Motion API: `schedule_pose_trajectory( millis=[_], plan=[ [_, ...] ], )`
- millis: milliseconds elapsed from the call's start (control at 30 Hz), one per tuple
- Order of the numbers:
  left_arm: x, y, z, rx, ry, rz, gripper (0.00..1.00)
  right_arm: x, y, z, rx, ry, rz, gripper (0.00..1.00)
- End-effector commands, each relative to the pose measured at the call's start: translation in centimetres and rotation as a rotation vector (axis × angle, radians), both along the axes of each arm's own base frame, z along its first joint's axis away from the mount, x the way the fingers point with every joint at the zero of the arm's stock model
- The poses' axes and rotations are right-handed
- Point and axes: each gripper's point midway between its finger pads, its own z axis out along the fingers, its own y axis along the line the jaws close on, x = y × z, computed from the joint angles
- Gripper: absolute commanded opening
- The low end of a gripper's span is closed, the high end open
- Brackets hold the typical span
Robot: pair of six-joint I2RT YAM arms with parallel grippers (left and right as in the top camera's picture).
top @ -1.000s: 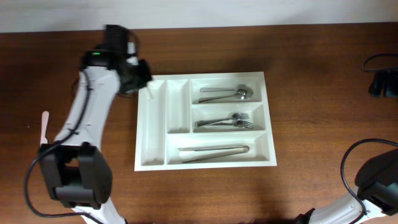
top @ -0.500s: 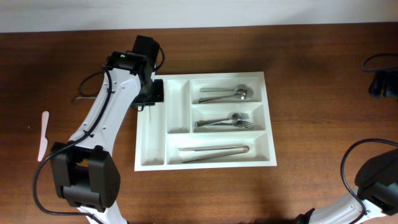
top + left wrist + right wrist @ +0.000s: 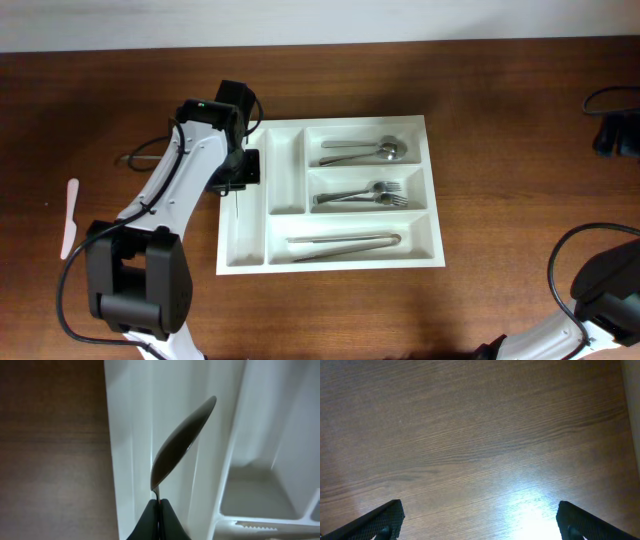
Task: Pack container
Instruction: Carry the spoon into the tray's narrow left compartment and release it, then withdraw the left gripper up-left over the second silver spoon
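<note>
The container (image 3: 330, 267) is a white compartment tray in the middle of the wooden table. My left gripper (image 3: 238, 178) hovers over its leftmost narrow compartment (image 3: 130, 420), near the far end. It is shut on the thin handle of a metal spoon (image 3: 182, 442), just behind the bowl. The bowl points away from the fingertips (image 3: 172, 525) and hangs above that compartment without touching it. In the right wrist view my right gripper (image 3: 479, 512) is open wide over bare wood, with nothing between its fingers.
Spoons (image 3: 365, 151) lie in the tray's top wide compartment, forks (image 3: 362, 196) in the middle one, knives (image 3: 345, 243) in the near one. A white plastic utensil (image 3: 70, 215) lies on the table at the far left. A black object (image 3: 615, 133) sits at the right edge.
My left gripper has swung right and toward the near side, from beyond the tray's far left corner to over its leftmost compartment, still holding the spoon. The right gripper has not changed.
</note>
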Motion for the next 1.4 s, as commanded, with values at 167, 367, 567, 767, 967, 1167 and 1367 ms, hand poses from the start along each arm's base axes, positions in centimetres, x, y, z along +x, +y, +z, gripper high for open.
schedule_pose_trajectory(
  millis=[167, 367, 567, 767, 967, 1167, 1367],
  plan=[
    [-0.5, -0.3, -0.1, -0.022, 0.013, -0.041, 0.06, -0.2, -0.2, 0.1, 0.0, -0.001, -0.014, 0.99],
    [-1.7, -0.8, -1.3, -0.013, 0.051, -0.063, 0.08, -0.2, -0.2, 0.1, 0.0, -0.002, -0.014, 0.99],
    [-2.4, -1.3, -2.3, -0.01, 0.066, -0.079, 0.08, -0.2, -0.2, 0.1, 0.0, -0.002, -0.014, 0.99],
    [0.5, -2.1, -0.5, -0.036, -0.043, -0.068, 0.24, -0.2, -0.2, 0.1, 0.0, -0.002, -0.014, 0.99],
    [5.4, -2.8, 5.7, -0.079, -0.237, -0.057, 0.99, -0.2, -0.2, 0.1, 0.0, -0.002, -0.014, 0.99],
    [7.2, -3.7, 8.9, -0.199, -0.311, -0.048, 0.99, -0.2, -0.3, 0.1, 0.0, -0.002, -0.014, 0.99],
    [8.0, -2.1, 9.3, -0.255, -0.319, 0.201, 0.99, -0.2, -0.2, 0.1, 0.0, -0.002, -0.014, 0.99]
  ],
)
